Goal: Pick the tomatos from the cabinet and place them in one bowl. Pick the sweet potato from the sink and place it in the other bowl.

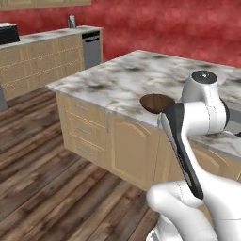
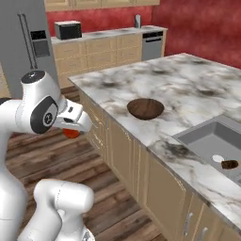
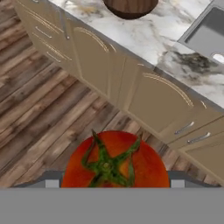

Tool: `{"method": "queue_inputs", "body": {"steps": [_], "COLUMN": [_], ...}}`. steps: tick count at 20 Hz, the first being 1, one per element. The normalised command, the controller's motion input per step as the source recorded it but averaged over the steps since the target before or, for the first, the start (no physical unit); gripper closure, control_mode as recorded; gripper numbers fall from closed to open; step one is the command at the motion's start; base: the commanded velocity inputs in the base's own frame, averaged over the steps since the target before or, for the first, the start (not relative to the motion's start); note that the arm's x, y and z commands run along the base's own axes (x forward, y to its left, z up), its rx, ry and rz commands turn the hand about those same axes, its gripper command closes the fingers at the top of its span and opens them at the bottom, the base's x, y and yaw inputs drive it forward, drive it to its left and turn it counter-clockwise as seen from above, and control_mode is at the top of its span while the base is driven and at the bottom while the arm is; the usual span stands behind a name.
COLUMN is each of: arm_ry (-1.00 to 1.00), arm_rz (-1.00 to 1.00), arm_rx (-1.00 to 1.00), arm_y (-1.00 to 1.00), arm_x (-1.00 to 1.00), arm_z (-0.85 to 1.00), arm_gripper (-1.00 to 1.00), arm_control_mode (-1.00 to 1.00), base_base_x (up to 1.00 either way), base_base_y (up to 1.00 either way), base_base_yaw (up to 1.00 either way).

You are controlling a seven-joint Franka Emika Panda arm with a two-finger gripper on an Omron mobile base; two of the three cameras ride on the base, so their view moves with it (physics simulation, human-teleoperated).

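Tomato point(image 3: 114, 161) sits closest to the hand camera, red and glossy with its green stem star facing the lens, lodged between the two dark finger tips of the tool point(image 3: 114, 183). Tool state: clamped on the tomato, jaws set fairly wide around its girth. In the right base view the same fruit shows as a red patch under the white wrist point(image 2: 71, 133), out over the wood floor and just off the tabletop's front edge.

Bowl point(image 2: 146, 108), dark wood, stands upright on the marble tabletop point(image 2: 188, 80), a little in from the near edge. No fruit can be seen in it from these angles. Relative to the bowl, the tomato lies out beyond the cabinet fronts and higher than the rim; in the hand view the bowl point(image 3: 130, 6) is at the top, ahead of the tool.

Sink point(image 2: 214, 141) lies to the far side of the bowl from the tool, with a small dark object in its basin.

Judgement: transport step in hand; next move is travel to the bowl.
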Motion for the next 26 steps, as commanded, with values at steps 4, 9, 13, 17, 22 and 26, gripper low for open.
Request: {"method": "queue_inputs", "body": {"steps": [4,9,13,17,22,26], "arm_ry": [0.00,0.00,0.00,0.00,0.00,0.00], "arm_rz": [0.00,0.00,0.00,0.00,0.00,0.00], "arm_rx": [0.00,0.00,0.00,0.00,0.00,0.00], "arm_y": [0.00,0.00,0.00,0.00,0.00,0.00], "arm_x": [0.00,0.00,0.00,0.00,0.00,0.00], "arm_z": [0.00,0.00,0.00,0.00,0.00,0.00], "arm_gripper": [1.00,1.00,1.00,1.00,1.00,1.00], "arm_control_mode": [1.00,1.00,1.00,1.00,1.00,1.00], "base_base_x": [0.44,0.46,0.68,0.84,0.62,0.48], "base_base_y": [0.26,0.26,0.39,0.47,0.22,0.06], "base_base_yaw": [-0.37,-0.37,-0.29,-0.23,-0.30,-0.35]}}
